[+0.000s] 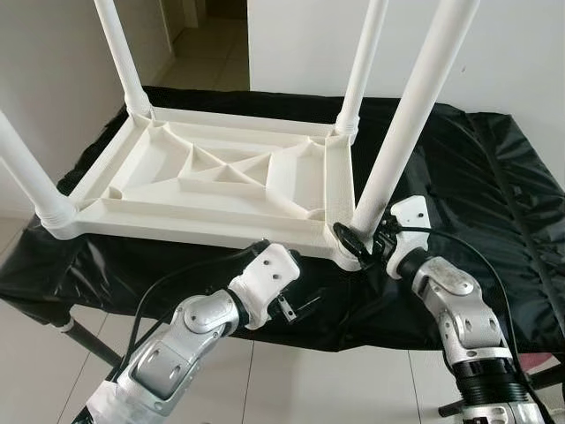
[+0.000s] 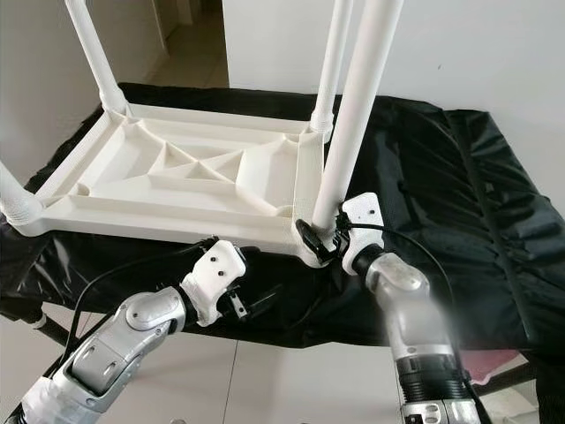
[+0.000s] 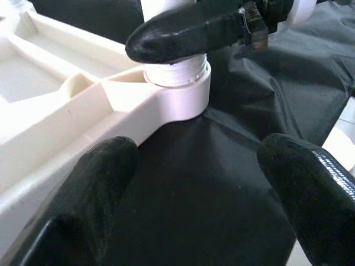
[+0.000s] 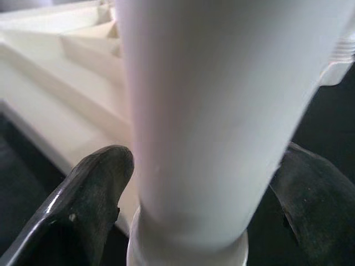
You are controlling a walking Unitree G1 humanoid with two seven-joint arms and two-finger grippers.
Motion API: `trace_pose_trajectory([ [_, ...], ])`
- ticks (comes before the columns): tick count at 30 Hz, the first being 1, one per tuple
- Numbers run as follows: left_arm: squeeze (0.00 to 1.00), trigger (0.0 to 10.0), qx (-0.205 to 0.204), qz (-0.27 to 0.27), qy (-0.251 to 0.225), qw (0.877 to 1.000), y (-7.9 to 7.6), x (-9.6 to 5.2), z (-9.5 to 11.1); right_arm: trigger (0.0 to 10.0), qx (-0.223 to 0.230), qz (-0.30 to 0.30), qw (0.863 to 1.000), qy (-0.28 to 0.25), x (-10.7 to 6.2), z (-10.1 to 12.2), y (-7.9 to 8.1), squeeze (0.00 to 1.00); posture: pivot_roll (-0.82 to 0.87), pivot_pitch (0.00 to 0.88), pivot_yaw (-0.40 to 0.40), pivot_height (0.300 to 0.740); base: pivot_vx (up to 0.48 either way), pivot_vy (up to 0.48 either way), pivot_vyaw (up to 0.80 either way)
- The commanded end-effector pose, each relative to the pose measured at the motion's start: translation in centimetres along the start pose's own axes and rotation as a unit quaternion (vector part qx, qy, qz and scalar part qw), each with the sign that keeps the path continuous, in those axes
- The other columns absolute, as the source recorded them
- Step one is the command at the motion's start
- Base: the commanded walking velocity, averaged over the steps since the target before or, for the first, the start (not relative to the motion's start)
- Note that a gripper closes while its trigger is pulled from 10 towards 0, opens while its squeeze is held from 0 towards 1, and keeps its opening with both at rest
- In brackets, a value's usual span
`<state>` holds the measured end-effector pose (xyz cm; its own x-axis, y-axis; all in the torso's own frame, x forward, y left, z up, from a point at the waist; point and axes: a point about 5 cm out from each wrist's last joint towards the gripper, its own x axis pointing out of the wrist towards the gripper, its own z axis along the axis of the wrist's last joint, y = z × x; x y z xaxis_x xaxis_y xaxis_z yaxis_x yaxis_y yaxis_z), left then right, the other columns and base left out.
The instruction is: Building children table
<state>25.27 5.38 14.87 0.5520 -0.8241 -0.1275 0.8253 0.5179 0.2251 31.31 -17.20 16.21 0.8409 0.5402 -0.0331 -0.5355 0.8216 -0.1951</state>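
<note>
Here, the white ribbed plastic tabletop [image 1: 212, 181] lies upside down on the black plastic sheet [image 1: 468, 168] that covers the work surface, its near edge set back from the sheet's near edge. Three white plastic tube legs stand in the other corner sockets; the fourth white tube leg [image 1: 415, 106] rises, slightly tilted, from the threaded socket [image 3: 177, 83] at the tabletop's near right corner. Your right gripper [image 1: 360, 238] sits at the foot of this leg with one black finger on each side of the tube, closed about it just above the collar. Your left gripper [image 3: 188, 183] waits with fingers spread, holding nothing, just beside the tabletop's near edge and aimed at the same socket.

The step in hand appears to be seating this last leg. Bring the tube upright before turning, since a tilted start is likely to cross the threads. Keep the grip low, near the collar. Rest the left gripper against the tabletop's near rim so the slab does not slide on the slick sheet.
</note>
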Motion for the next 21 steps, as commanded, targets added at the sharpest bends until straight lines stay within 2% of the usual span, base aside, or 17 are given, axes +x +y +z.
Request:
trace_pose_trajectory([
  [1,0.00,10.0,-0.013,-0.042,0.008,0.999,-0.7,0.0,-0.2,10.0,-0.015,0.022,1.000,0.008,0.2,-0.1,-0.1,0.00,-0.03,0.070,0.001,0.740,0.000,0.000,0.00],
  [7,0.00,10.0,-0.019,-0.033,0.009,0.999,-0.5,0.1,-0.1,10.0,-0.028,0.054,0.998,0.018,0.4,-0.3,-0.3,0.00,-0.03,0.070,-0.001,0.740,0.000,0.000,0.00],
  [8,0.00,10.0,-0.018,-0.029,0.006,0.999,-0.3,0.0,0.0,7.7,-0.034,0.063,0.997,0.021,0.6,-0.5,-0.3,0.00,-0.02,0.074,0.001,0.740,0.000,0.000,0.00],
  [9,0.00,10.0,-0.018,-0.029,0.006,0.999,-0.3,0.0,0.0,7.7,-0.034,0.063,0.997,0.021,0.6,-0.5,-0.3,0.00,-0.02,0.074,0.001,0.740,0.000,0.000,0.00],
  [10,0.00,10.0,-0.019,-0.029,0.005,0.999,-0.3,0.0,0.0,4.2,-0.034,0.070,0.997,0.022,0.8,-0.6,-0.4,0.00,-0.02,0.077,0.000,0.740,0.000,0.000,0.00],
  [11,0.00,10.0,-0.015,-0.026,0.004,1.000,-0.1,0.1,0.1,2.8,-0.038,0.076,0.996,0.022,1.1,-0.8,-0.6,0.00,-0.02,0.078,-0.001,0.740,0.000,0.000,0.00],
  [12,0.00,10.0,-0.015,-0.026,0.004,1.000,-0.1,0.1,0.1,2.8,-0.038,0.076,0.996,0.022,1.1,-0.8,-0.6,0.00,-0.02,0.078,-0.001,0.740,0.000,0.000,0.00],
  [13,0.00,10.0,-0.008,-0.021,0.001,1.000,0.0,0.1,0.2,0.0,-0.035,0.080,0.996,0.023,1.3,-0.8,-0.6,0.00,-0.02,0.079,-0.001,0.740,0.000,0.000,0.00],
  [20,0.00,10.0,0.008,-0.014,-0.002,1.000,0.1,0.1,0.5,0.0,-0.031,0.083,0.996,0.023,1.4,-1.3,-1.0,0.00,-0.01,0.080,-0.003,0.740,0.000,0.000,0.00],
  [21,0.00,10.0,0.009,-0.014,-0.003,1.000,0.1,0.1,0.5,2.4,-0.027,0.084,0.996,0.022,1.4,-1.4,-1.0,0.00,-0.02,0.081,-0.003,0.740,0.000,0.000,0.00],
])
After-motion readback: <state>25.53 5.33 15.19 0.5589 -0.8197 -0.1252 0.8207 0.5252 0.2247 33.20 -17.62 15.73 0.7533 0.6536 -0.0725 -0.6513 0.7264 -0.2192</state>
